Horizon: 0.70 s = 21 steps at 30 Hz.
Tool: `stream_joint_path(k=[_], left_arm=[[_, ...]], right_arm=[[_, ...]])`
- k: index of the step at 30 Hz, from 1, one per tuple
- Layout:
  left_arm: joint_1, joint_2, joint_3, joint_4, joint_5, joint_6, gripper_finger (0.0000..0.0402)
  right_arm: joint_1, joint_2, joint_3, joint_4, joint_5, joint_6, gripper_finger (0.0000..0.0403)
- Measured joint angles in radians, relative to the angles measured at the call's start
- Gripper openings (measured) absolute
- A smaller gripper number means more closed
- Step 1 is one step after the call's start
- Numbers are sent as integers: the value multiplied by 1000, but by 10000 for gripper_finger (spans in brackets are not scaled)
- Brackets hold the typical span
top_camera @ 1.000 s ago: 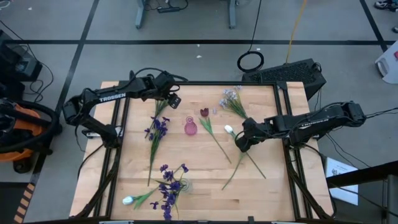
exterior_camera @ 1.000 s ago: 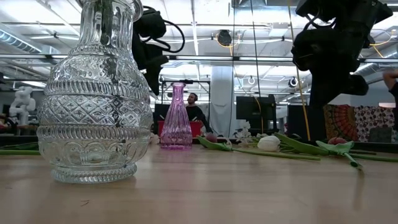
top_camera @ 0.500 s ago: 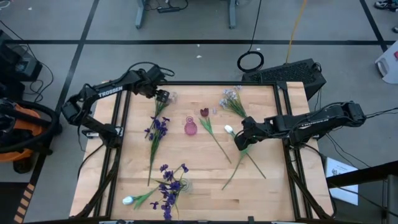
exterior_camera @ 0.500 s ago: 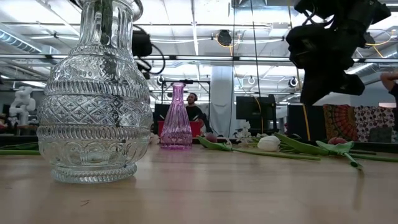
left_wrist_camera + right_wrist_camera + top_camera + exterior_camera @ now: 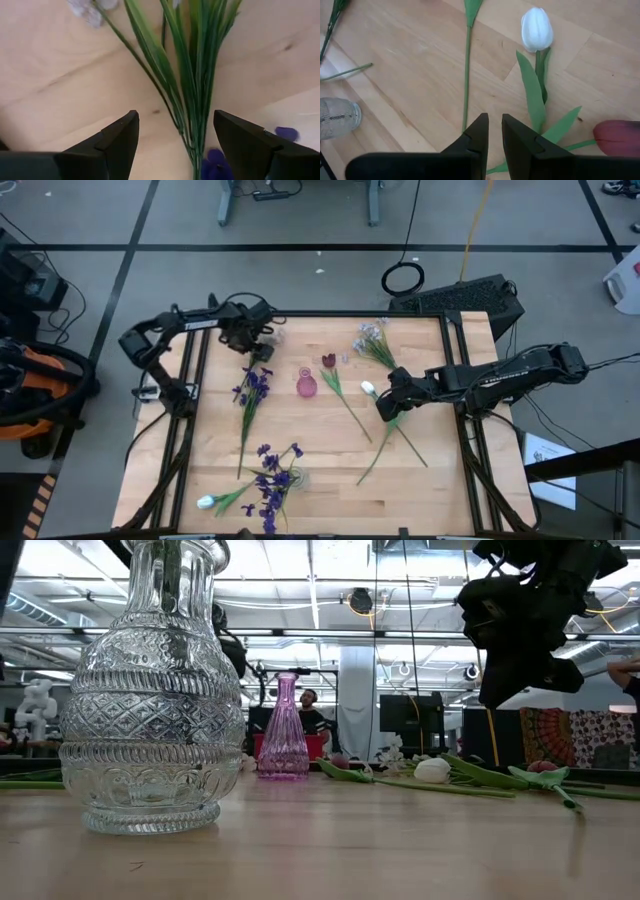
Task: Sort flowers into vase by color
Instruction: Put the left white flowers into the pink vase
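Flowers (image 5: 258, 480) lay scattered across your table (image 5: 320, 485). Your left gripper (image 5: 262, 345) hung spread wide over green stems, upper left of the frame, grasping nothing. Your right gripper (image 5: 381, 409), centre right near the white tulip (image 5: 537, 29), was nearly closed, empty.

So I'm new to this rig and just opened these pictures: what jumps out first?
Flowers lie scattered over the wooden table, with a small pink vase at its middle. The left gripper hangs open over a whitish flower's stems; the right gripper, nearly closed, hovers beside a white tulip.
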Motion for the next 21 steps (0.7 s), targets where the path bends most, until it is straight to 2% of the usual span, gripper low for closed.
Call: stream_joint_path(k=[8, 11, 14, 20, 21], left_arm=[[-16, 83, 0, 24, 11, -2, 260], [-14, 97, 2, 29, 48, -16, 236], [-12, 98, 2, 31, 62, -30, 183], [-9, 90, 2, 32, 91, -16, 33], [-11, 78, 0, 33, 95, -7, 19]], right_arm=[[0, 0, 0, 0, 0, 0, 45], [0, 0, 0, 0, 0, 0, 45], [0, 0, 0, -1, 0, -1, 45], [0, 0, 0, -1, 2, -28, 45], [0, 0, 0, -1, 5, -29, 45]])
